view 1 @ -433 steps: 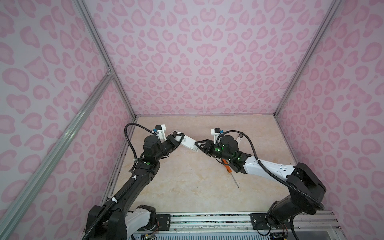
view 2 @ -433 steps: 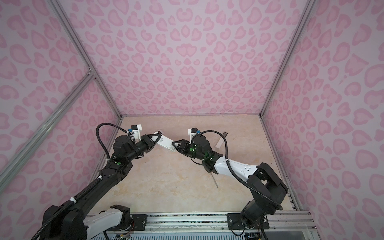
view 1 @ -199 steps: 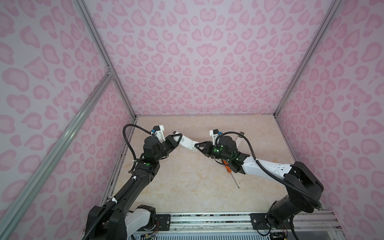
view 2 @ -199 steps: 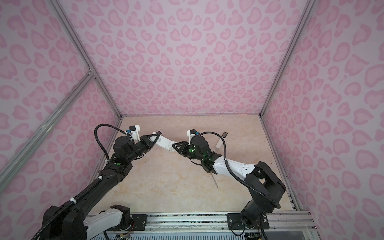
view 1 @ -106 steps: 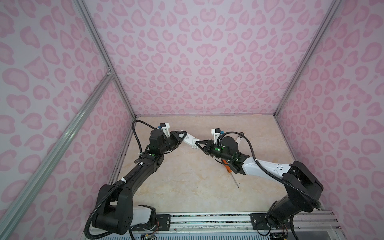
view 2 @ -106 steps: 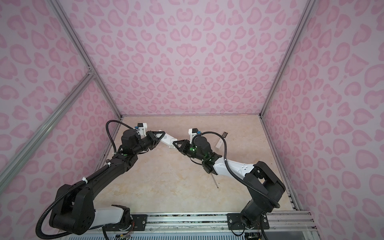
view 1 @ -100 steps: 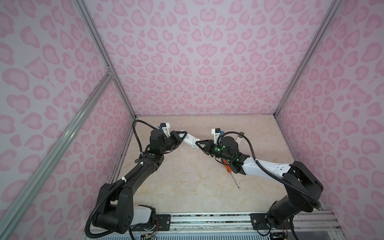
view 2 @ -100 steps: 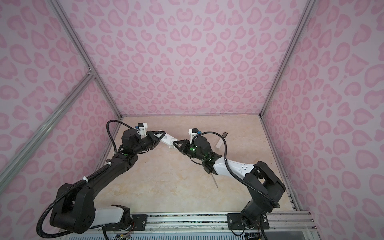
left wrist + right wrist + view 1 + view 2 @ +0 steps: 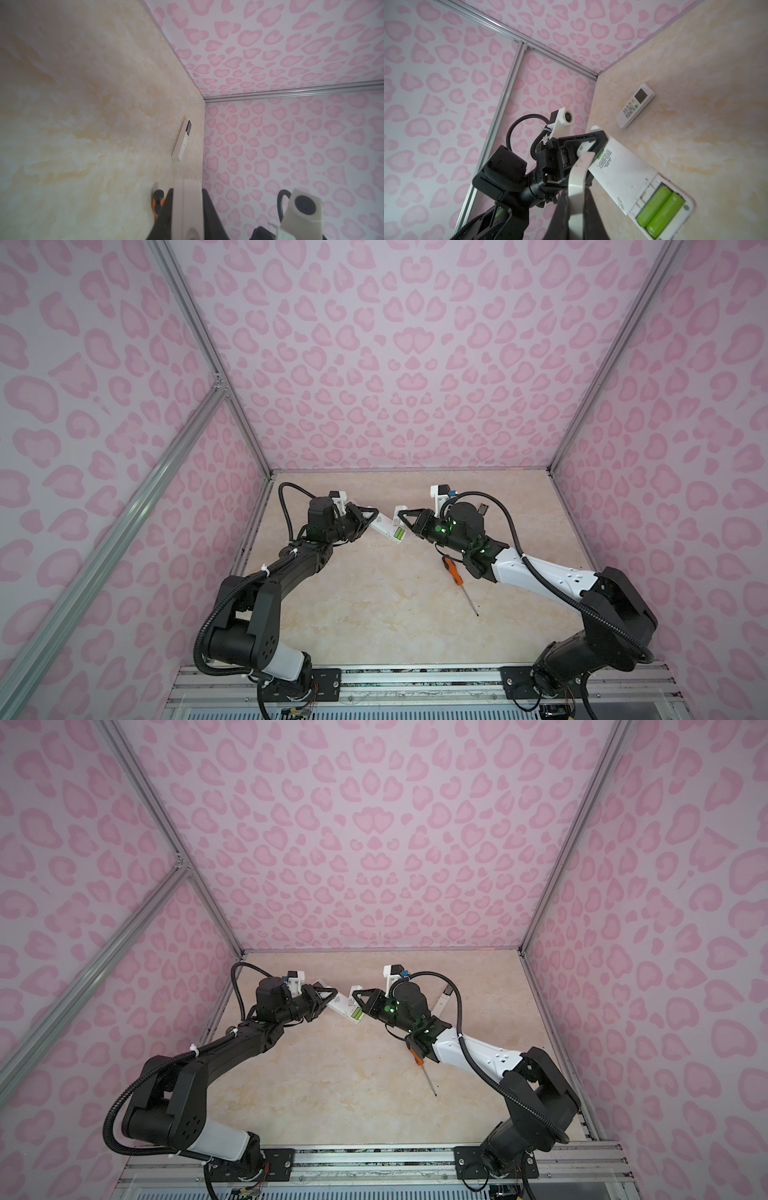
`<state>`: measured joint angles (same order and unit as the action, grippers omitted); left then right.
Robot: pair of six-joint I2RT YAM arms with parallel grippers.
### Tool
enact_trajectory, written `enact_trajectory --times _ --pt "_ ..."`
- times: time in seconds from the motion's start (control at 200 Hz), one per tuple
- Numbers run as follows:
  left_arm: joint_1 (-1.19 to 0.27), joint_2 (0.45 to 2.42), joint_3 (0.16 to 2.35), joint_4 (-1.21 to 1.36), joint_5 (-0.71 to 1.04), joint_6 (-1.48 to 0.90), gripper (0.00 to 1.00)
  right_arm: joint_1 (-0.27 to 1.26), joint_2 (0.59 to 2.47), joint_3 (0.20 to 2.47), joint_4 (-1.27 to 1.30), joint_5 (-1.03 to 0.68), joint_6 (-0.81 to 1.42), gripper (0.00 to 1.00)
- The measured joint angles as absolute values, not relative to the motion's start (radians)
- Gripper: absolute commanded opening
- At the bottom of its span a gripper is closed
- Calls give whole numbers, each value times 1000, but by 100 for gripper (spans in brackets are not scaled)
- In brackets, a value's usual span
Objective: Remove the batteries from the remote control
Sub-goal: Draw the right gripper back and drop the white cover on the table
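Housing two green batteries, remote, cover off

No print legible anywhere. Remote back, frame centre: small label, dark lines too fine to read.

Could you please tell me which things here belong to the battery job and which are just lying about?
Job: held remote in left pincer; two green batteries inside it; white cover in right pincer.
Lying about: orange screwdriver; slim remote; remote with screen.
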<state>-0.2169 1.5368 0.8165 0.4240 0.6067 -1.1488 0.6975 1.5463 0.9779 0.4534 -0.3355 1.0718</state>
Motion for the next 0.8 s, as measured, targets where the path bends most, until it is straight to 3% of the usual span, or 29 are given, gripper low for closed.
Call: enact_trajectory --times 0.365,0.805 --pt "-165 1684 796 438 651 -1102 4 562 1665 1131 119 -237 762 12" --pt "-141 1832 787 451 658 -1053 3 554 1970 1502 -287 -14 408 13"
